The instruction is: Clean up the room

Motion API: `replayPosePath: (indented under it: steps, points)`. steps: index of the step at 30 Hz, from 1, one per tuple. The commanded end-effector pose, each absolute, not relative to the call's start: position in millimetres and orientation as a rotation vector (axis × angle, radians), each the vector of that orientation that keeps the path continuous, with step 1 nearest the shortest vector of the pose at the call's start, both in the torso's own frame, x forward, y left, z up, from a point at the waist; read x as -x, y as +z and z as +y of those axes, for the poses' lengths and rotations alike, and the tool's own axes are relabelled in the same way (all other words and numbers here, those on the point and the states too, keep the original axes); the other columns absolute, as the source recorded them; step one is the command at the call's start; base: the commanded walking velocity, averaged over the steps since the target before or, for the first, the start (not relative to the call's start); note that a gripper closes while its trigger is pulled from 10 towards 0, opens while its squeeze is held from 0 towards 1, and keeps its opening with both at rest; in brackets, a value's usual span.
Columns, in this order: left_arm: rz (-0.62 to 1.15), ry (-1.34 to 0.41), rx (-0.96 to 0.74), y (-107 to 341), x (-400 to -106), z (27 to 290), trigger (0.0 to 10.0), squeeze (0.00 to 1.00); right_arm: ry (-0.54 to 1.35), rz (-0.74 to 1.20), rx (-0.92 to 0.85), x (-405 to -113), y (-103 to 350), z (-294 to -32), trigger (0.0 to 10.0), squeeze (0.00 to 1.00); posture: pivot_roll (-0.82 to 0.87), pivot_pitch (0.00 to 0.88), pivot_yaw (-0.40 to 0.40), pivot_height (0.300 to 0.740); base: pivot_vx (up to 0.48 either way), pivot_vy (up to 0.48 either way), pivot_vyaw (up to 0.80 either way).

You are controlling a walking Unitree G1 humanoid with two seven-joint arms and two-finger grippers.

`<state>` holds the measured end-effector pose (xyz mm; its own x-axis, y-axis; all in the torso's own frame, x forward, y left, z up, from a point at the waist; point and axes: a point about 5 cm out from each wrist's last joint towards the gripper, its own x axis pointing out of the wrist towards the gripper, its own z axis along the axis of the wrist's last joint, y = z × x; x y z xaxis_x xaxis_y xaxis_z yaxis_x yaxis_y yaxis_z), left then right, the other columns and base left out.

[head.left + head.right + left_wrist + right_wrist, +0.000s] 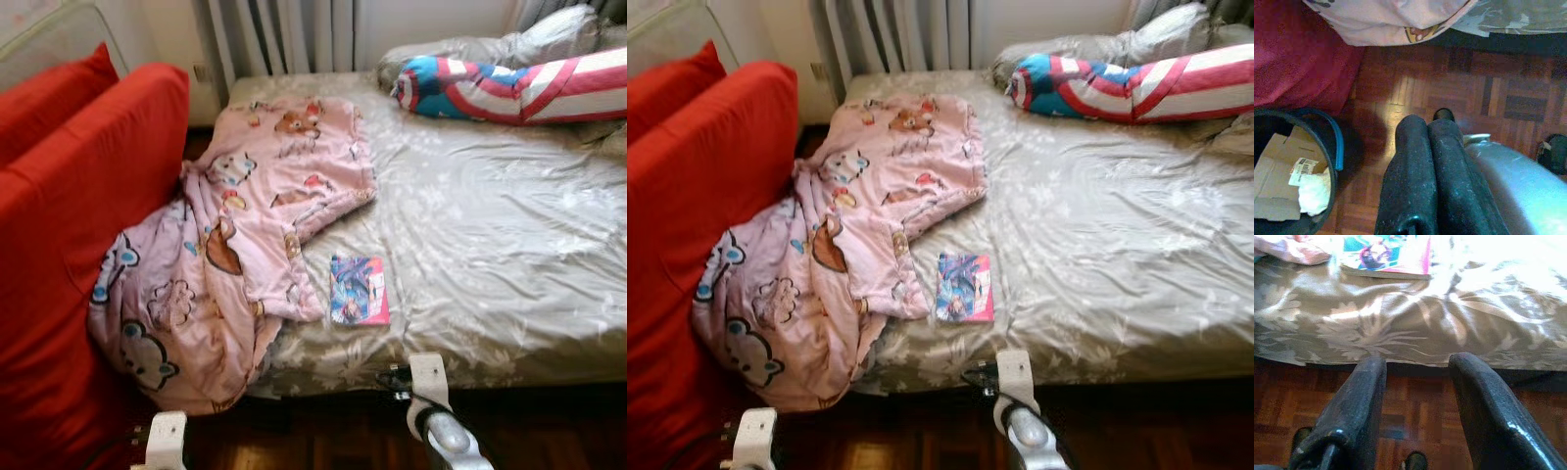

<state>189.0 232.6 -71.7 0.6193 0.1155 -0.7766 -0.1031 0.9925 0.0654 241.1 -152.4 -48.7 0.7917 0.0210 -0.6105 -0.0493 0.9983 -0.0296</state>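
At the frame's centre the comic book (359, 290) and rumpled pink blanket (235, 245) lie untidied on the bed (490, 255), the right pincer (1418, 382) spread empty below, the left pincer (1432, 161) closed empty.

A blanket (245, 245) lies on the left part of the bed (490, 245), spilling over its front edge against the sofa (69, 245) at left; a magazine (359, 290) lies just right of it, a bolster (509, 86) at the back right

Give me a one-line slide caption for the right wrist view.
Open right gripper high over the wood floor, facing the bed edge where a book lies.
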Motion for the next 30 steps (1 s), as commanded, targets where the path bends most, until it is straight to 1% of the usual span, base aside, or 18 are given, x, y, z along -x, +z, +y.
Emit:
replayPosePath:
  steps: [1,7,8,12,15,25,29,30]
  points:
    - [0.92,0.125,-0.016,-74.3,-183.9,233.7,10.0,0.0,0.029,0.655,0.024,-240.8,-48.8,-151.8,10.0,0.0,-0.1,0.083,0.037,0.74,0.0,0.0,0.0]
    - [0.92,0.125,-0.012,-74.6,-183.5,233.3,10.0,0.0,0.07,0.636,0.07,-243.3,-46.6,-147.9,10.0,0.0,-0.1,0.083,0.035,0.74,0.0,0.0,0.0]
    - [0.92,0.125,-0.011,-74.6,-183.4,233.2,10.0,0.0,0.07,0.634,0.076,-243.4,-46.5,-148.1,10.0,0.0,-0.1,0.083,0.034,0.74,0.244,0.0,0.0]
    - [0.919,0.125,-0.007,-74.9,-183.2,232.7,10.0,0.0,0.065,0.625,0.065,-244.0,-45.7,-149.3,10.0,0.0,-0.1,0.085,0.033,0.74,0.243,0.0,0.77]
    - [0.92,0.124,-0.007,-75.1,-183.0,232.3,10.0,0.0,0.057,0.616,0.04,-245.1,-44.6,-150.1,10.0,0.0,-0.11,0.085,0.032,0.74,0.245,0.0,0.0]
    - [0.922,0.122,-0.002,-75.8,-182.2,231.0,10.0,0.0,0.081,0.611,0.065,-246.4,-43.7,-147.5,10.0,0.0,-0.11,0.087,0.028,0.74,0.249,0.0,0.0]
    - [0.922,0.122,0.0,-76.0,-181.9,230.7,10.0,0.0,0.082,0.603,0.055,-246.5,-43.2,-147.2,10.0,0.0,-0.11,0.089,0.028,0.74,0.254,0.0,0.8]
    - [0.922,0.121,0.0,-76.0,-181.8,230.7,10.0,0.0,0.075,0.601,0.039,-246.6,-43.1,-147.4,10.0,0.0,-0.11,0.09,0.027,0.74,0.255,0.0,0.0]
